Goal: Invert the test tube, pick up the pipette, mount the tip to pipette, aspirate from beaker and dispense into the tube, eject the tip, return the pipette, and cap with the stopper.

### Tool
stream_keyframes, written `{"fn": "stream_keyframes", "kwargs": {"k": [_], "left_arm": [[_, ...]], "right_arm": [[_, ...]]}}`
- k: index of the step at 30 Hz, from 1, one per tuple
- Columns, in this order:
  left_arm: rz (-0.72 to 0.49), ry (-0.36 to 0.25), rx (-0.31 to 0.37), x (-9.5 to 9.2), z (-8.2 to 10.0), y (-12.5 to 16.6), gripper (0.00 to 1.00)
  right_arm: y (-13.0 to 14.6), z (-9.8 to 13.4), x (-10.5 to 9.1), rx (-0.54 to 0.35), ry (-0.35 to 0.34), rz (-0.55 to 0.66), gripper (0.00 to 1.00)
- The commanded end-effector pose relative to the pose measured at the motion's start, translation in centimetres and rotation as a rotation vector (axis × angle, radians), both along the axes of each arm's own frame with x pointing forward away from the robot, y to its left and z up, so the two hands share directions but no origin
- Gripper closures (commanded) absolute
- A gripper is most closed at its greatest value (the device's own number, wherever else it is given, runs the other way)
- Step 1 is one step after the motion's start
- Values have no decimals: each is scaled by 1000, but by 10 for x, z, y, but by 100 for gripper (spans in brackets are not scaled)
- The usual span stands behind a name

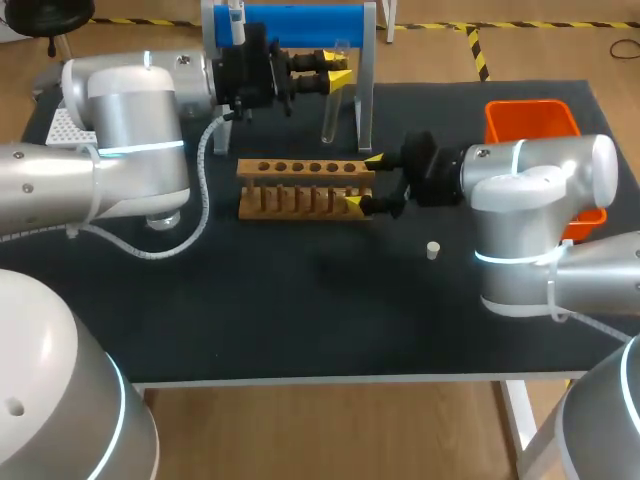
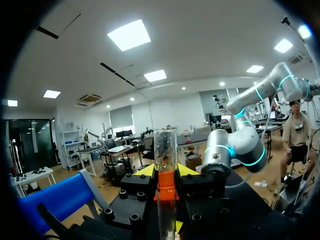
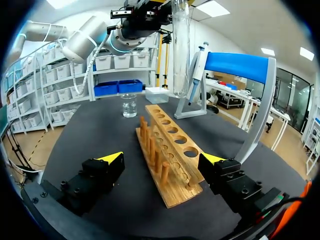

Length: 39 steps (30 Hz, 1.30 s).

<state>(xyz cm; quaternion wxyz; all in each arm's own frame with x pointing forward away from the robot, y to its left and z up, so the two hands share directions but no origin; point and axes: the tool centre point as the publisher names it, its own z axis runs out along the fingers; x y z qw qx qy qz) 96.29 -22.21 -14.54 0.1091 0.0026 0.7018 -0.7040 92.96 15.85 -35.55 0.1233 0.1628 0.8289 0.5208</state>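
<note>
**Tube.** One tube [image 1: 330, 118] of clear glass, upright. The right wrist view shows its [image 3: 181, 50] rounded end lowest. It is held above the counter [image 1: 300, 300], at 12 o'clock from the right end of the rack [image 1: 300, 186] and in front of the blue stand [image 1: 300, 20]. In the left wrist view the tube [image 2: 165, 145] stands between the yellow tips, and an orange patch shows on it at finger level.

**Left arm.** The left arm [image 1: 130, 120] enters from 9 o'clock. Its wrist is level and its fingers point toward 3 o'clock. The left jaws pinch the tube from two sides.

**Right arm.** The right arm [image 1: 540, 190] enters from 3 o'clock. It is low over the counter and its fingers point toward 9 o'clock. The right jaws are spread wide, with one finger on each side of the rack's [image 3: 170, 132] right end. At least one finger stands apart from the wood, and nothing is gripped.

**Counts.**
- Rack: one, wooden, with six holes in its top bar.
- Pipette [image 3: 196, 67]: one, hanging on the stand at 11 o'clock from the rack.
- Beaker [image 3: 129, 106]: one, clear, on the counter beyond the rack's far end.
- Stopper [image 1: 432, 250]: one, pale, on the counter at 4 o'clock from the rack's right end. It is clear of both arms.
- Bin [image 1: 535, 120]: one, orange, at 2 o'clock from the rack.
- Tip box [image 1: 62, 128]: one, white, at the counter's 10 o'clock corner.
</note>
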Motion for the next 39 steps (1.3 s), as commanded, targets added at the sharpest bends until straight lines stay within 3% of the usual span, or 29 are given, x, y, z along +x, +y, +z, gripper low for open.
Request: {"fn": "stream_keyframes", "kwargs": {"k": [1,20,39], "left_arm": [[-1,2,3,1,1,0,100],[-8,49,-52,-2,-9,7,100],[-3,102,-74,17,-28,20,100]], "right_arm": [[-1,0,0,-1,2,2,0],[-1,0,0,-1,2,2,0],[-1,0,0,-1,2,2,0]]}}
